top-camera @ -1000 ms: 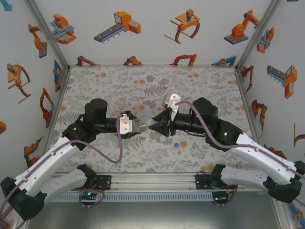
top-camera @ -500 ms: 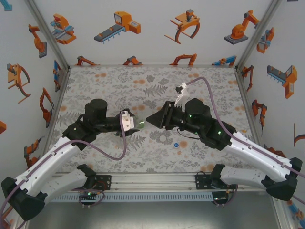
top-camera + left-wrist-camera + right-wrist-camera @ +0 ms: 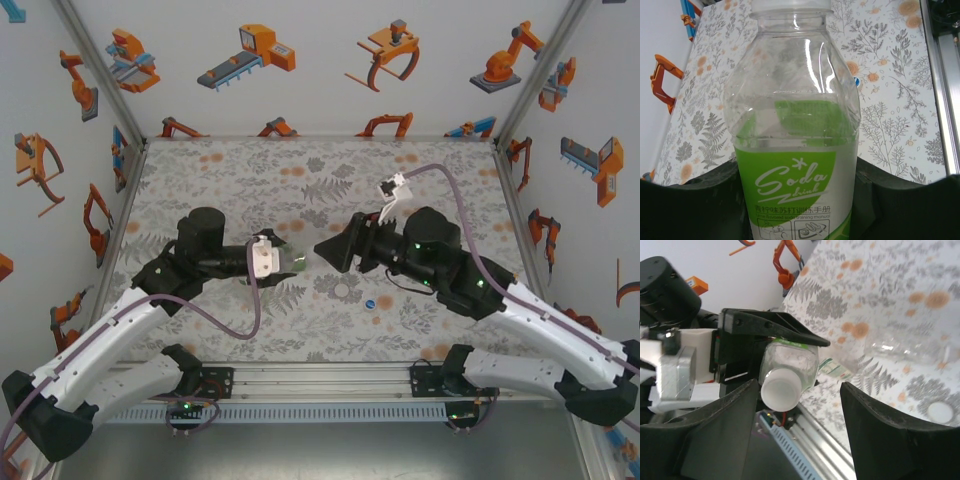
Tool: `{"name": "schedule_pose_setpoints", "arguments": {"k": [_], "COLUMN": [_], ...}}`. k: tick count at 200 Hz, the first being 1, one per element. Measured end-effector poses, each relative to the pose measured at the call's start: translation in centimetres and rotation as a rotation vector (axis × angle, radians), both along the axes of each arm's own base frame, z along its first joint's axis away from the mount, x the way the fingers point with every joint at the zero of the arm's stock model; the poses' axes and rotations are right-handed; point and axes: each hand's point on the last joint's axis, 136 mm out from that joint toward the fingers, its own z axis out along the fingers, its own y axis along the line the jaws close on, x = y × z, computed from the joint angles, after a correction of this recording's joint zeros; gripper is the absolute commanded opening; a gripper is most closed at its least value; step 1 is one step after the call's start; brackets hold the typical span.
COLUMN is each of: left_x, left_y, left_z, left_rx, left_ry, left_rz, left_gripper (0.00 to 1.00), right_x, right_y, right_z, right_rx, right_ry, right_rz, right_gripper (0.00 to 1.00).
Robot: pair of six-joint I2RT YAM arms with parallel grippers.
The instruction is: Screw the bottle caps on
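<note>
left gripper (image 3: pixel 288 263): we log it clamped on green-labelled bottle (image 3: pixel 795 150), white cap (image 3: pixel 781 388) on neck | right gripper (image 3: pixel 321 250): we note jaws apart, short of the cap, holding nothing

Green-labelled bottle (image 3: pixel 795 150) sideways, white cap (image 3: pixel 781 389) on, blue cap (image 3: pixel 371 303) loose

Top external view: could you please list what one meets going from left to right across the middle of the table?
White block on the left wrist → clear plastic bottle with a green label → black right claw → small round blue plastic cap.
</note>
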Motion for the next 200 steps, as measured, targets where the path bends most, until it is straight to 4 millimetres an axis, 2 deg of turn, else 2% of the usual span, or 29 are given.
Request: {"name": "schedule_pose_setpoints", "arguments": {"k": [13, 29, 55, 92, 117, 151, 200], "left_x": [-0.1, -0.3, -0.8, -1.4, -1.8, -2.0, -2.2], "left_y": [0.0, -0.1, -0.2, -0.2, -0.2, -0.2, -0.2], "left_z": [0.0, 0.1, 0.2, 0.2, 0.1, -0.1, -0.1], "left_rx": [-0.002, -0.006, -0.014, -0.019, -0.016, -0.011, -0.013], "left_ry": [-0.001, 0.003, 0.003, 0.006, 0.013, 0.021, 0.024], "left_rz": [-0.005, -0.018, -0.047, -0.084, -0.102, -0.111, -0.122], "left_gripper": [0.0, 0.0, 0.0, 0.0, 0.0, 0.0, 0.0], "right_x": [-0.5, -1.3, -3.7, -6.5, -7.8, -8.3, -8.2], "right_y": [-0.7, -1.6, -1.0, 1.4, 2.1, 2.7, 3.7], "right_z": [1.8, 3.8, 4.9, 3.8, 2.6, 1.6, 0.0], "right_rx": [-0.001, 0.012, -0.073, -0.262, -0.353, -0.42, -0.449], "right_ry": [-0.119, -0.283, -0.547, -0.821, -0.924, -0.991, -0.995], "right_rz": [0.019, 0.045, 0.194, 0.476, 0.619, 0.721, 0.79], "right_gripper": [0.51, 0.5, 0.5, 0.5, 0.52, 0.52, 0.48]}}
